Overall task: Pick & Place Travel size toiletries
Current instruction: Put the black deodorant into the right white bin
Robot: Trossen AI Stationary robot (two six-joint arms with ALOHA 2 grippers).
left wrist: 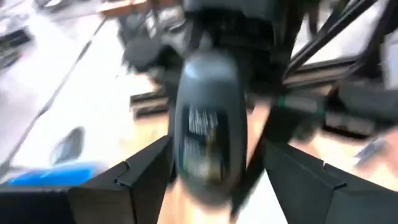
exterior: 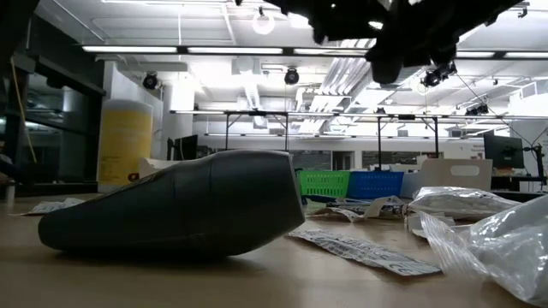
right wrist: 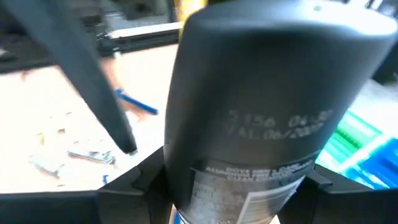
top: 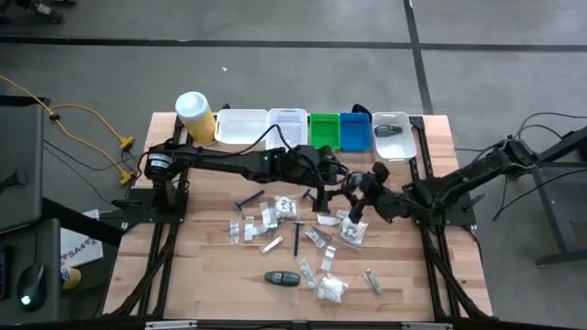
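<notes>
Dark deodorant stick (right wrist: 261,118) sits clasped in the right gripper (top: 359,203), above the scattered toiletries (top: 303,234) on the surface (top: 202,275); beside it, the left gripper (top: 332,177) stands open, fingers (left wrist: 143,174) flanking it.

Wooden table (top: 202,266) (scattered sachets (top: 332,290), trays (top: 240,126))

Both arms' tools, left tool (top: 337,176) and right tool (top: 359,194), close together above scattered toiletries (top: 293,234).
</notes>
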